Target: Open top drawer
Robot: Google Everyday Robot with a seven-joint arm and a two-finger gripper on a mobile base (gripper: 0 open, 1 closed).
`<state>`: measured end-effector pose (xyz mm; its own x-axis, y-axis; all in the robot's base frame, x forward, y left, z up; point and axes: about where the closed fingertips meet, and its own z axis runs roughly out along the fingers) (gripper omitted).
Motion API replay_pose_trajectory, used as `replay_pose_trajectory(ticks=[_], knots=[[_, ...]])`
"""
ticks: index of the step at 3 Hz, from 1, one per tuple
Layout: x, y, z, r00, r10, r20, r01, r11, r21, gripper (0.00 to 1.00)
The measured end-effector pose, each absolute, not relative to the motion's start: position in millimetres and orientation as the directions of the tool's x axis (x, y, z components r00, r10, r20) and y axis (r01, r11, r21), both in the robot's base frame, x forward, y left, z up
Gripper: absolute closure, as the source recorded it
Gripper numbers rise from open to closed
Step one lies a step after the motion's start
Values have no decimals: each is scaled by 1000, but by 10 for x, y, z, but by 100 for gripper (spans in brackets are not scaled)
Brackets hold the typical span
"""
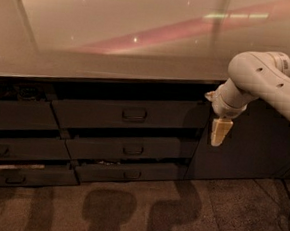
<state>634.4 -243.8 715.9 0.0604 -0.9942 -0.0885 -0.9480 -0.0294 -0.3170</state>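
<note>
Looking at the cabinet front, we see the top drawer (pixel 90 114) in the middle column, directly under the counter (pixel 114 65) edge, w/ its small bar handle (pixel 134 114) at the centre of the flat dark front. A dark gap runs above that front; whether the drawer is pulled out at all, we can't tell. Two narrower drawers (pixel 102 148) sit stacked below it, and more drawers (pixel 19 116) fill the column to the left. The end effector (pixel 220 132) hangs pointing down, just past the top drawer's right end, approx. in front of the seam w/ the dark cabinet door (pixel 252 151), well apart from the handle. Open or closed, we can't tell. The white arm (pixel 258 76) comes in from the right. Shadows fall on the carpet (pixel 127 211) below.
</note>
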Motion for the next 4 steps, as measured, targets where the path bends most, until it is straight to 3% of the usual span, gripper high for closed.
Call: replay_pose_trajectory(ticks=[2, 4], knots=[[6794, -2837, 6768, -45, -994, -96, -970, 66, -234, 0], [6810, -2776, 6753, -42, -996, -83, -972, 60, -228, 0]])
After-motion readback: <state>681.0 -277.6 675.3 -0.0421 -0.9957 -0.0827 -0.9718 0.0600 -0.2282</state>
